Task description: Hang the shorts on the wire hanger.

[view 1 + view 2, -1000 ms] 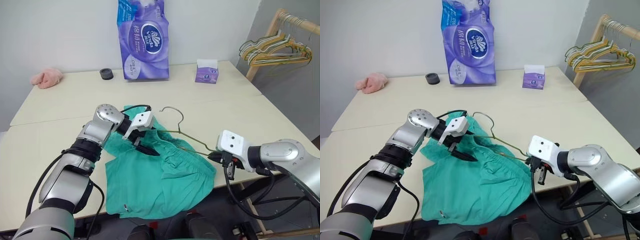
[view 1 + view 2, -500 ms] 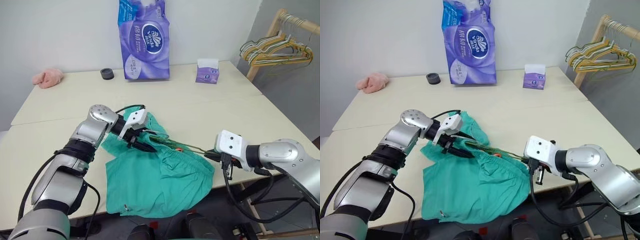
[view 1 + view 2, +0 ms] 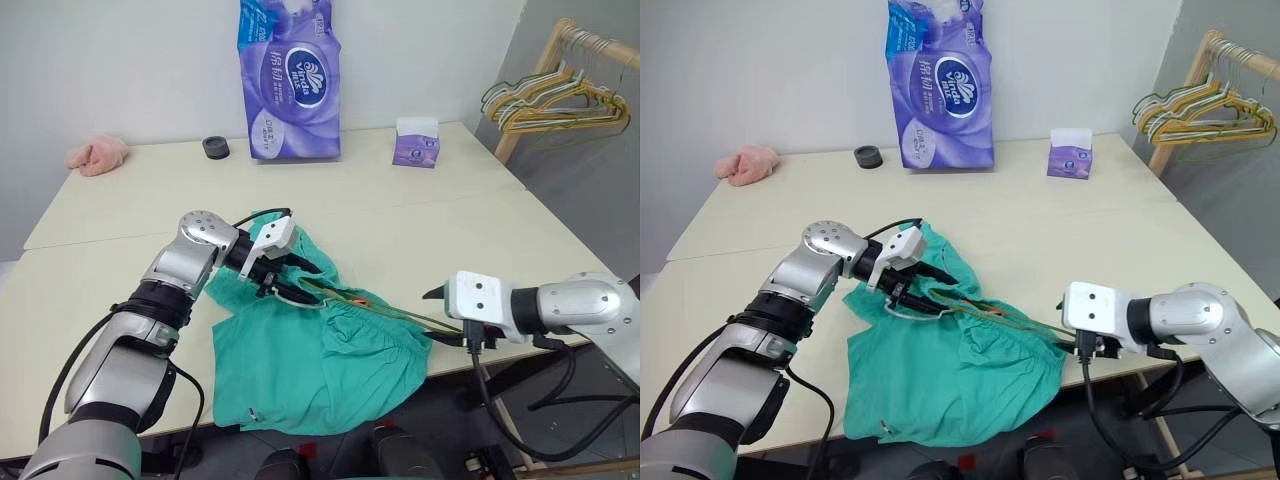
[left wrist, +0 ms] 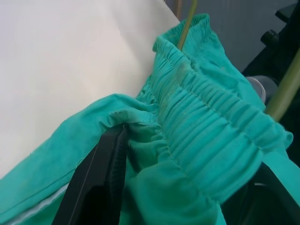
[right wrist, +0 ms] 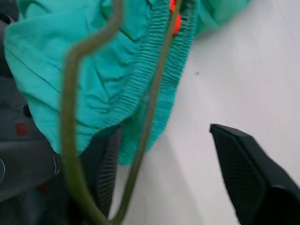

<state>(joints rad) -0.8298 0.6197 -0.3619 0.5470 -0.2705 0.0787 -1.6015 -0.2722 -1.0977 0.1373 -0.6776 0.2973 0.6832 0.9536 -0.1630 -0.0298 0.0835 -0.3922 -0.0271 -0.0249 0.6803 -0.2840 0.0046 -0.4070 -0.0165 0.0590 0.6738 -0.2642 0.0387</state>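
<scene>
The shorts lay spread at the table's near edge, their near hem hanging over it. At their right, the right gripper stood with jaws wide apart; the wire hanger's end ran between them, with no pinch to be seen. The hanger's thin wire reached left into the gathered waistband. There the left gripper pinched the waistband, half closed. Far back stood a purple tissue pack.
</scene>
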